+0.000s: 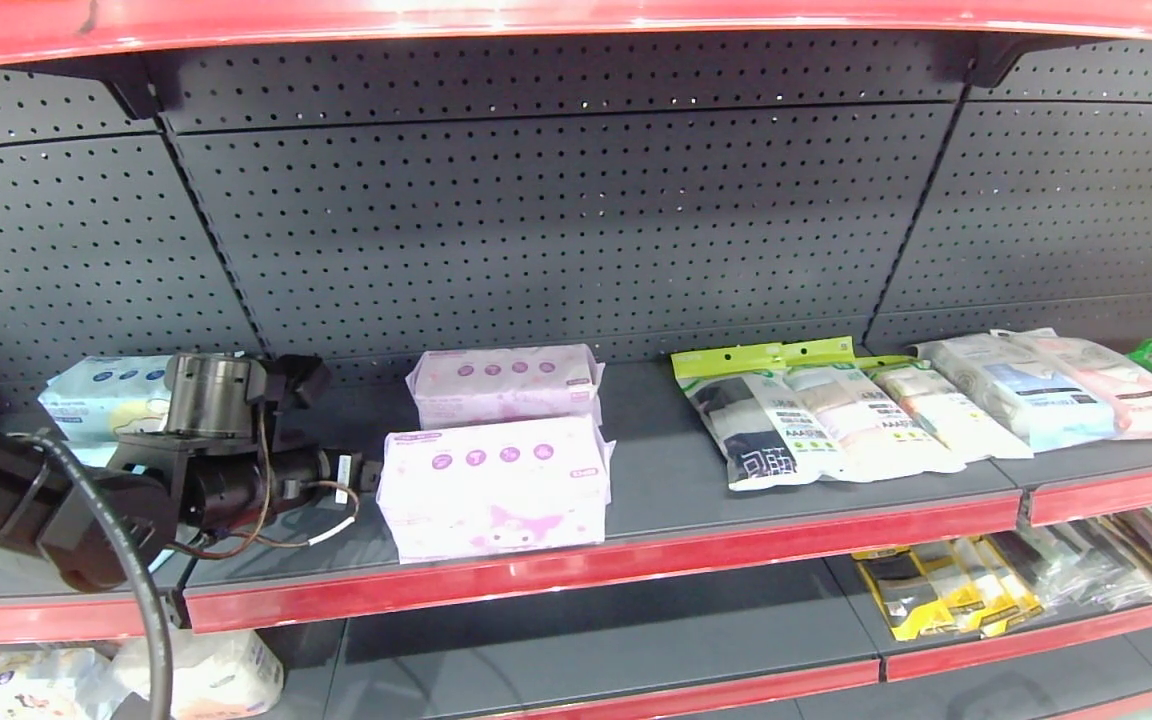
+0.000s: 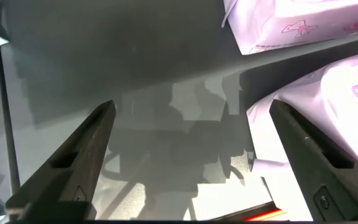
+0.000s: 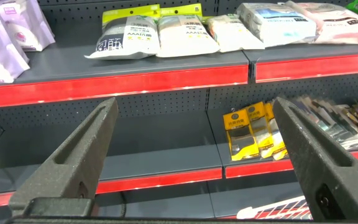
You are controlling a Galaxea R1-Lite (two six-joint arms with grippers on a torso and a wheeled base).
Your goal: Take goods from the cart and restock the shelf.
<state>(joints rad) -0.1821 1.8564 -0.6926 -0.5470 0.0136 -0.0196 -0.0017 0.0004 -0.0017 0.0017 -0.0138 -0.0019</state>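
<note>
Matt metal shelf (image 1: 656, 470), glossy plastic tissue packs (image 1: 493, 487), grainy fingers (image 3: 79, 155)

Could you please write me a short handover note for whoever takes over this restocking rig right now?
Left gripper: open and empty, low over the shelf, beside the front pink pack.
Right gripper: open and empty, in front of the shelving, facing it.
Goods: the front pink pack sits at the shelf edge, with a second pink pack behind it. A pale blue pack lies to their left and green-topped bags to their right.
Done: both pink packs lie on the shelf, and nothing is gripped.
Left: probably draw the left arm clear and fetch the next item from the cart. Bare shelf lies between the pink packs and the bags.
</note>
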